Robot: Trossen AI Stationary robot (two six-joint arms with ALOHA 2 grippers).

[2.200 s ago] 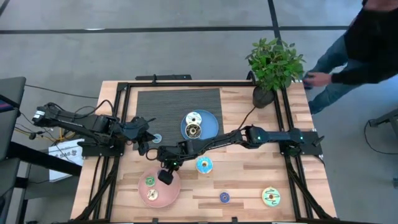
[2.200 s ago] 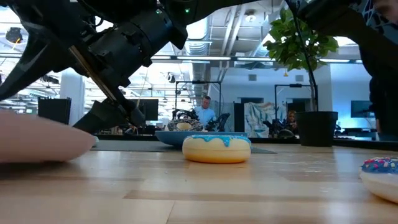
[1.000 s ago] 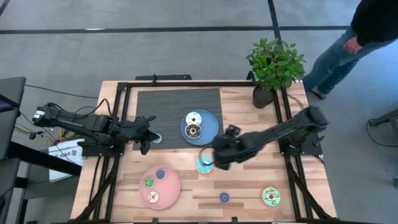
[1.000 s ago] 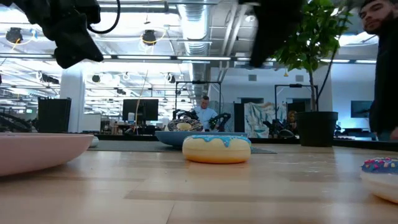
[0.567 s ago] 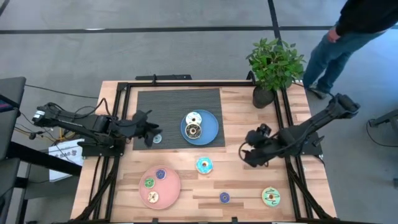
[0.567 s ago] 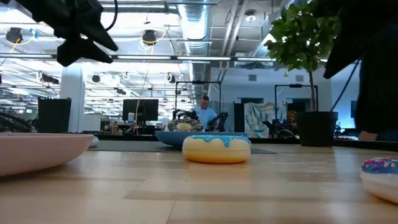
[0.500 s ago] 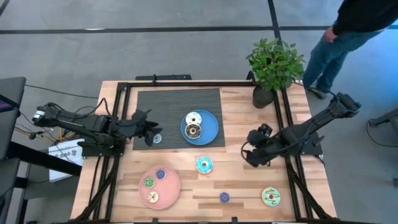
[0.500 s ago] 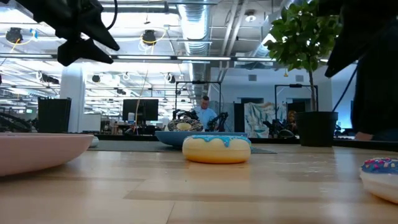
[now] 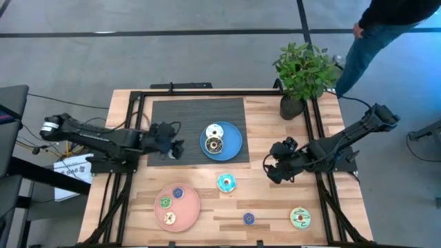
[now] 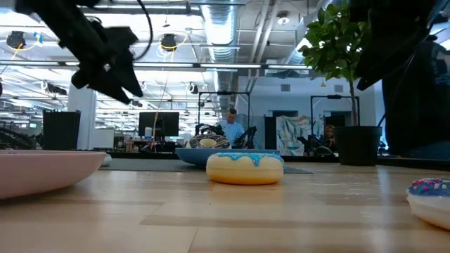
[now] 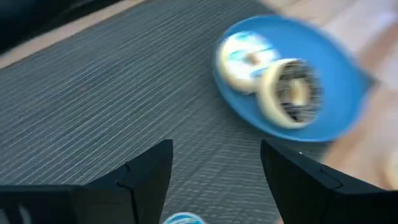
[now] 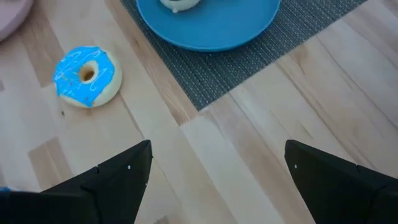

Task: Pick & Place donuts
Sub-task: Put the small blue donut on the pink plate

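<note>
My left gripper (image 9: 176, 147) (image 11: 216, 149) hovers open over the dark mat's left part. A tiny teal donut (image 11: 182, 219) lies on the mat just below and between its fingers. A white donut (image 9: 214, 131) and a brown-cream one (image 9: 214, 144) rest on the blue plate (image 9: 233, 141). Three tiny donuts lie on the pink plate (image 9: 187, 210). A teal donut (image 9: 226, 182) (image 12: 87, 76), a tiny blue one (image 9: 249, 218) and a yellow-green one (image 9: 300, 218) lie flat on the wood. My right gripper (image 9: 270, 170) (image 12: 217, 149) hangs open over bare wood, to the right of the teal donut.
A potted plant (image 9: 303, 76) stands at the far right corner. Black frame rails (image 9: 324, 200) run along the table's left and right sides. A person (image 9: 386, 27) walks beyond the far right corner. Bare wood lies between the teal donut and the right rail.
My left gripper has opened, tipped downward and moved a little toward the table's right, over the tiny teal donut on the mat. My right gripper, open throughout, has drawn back from over the pink plate toward the table's right edge. No donut has moved.
</note>
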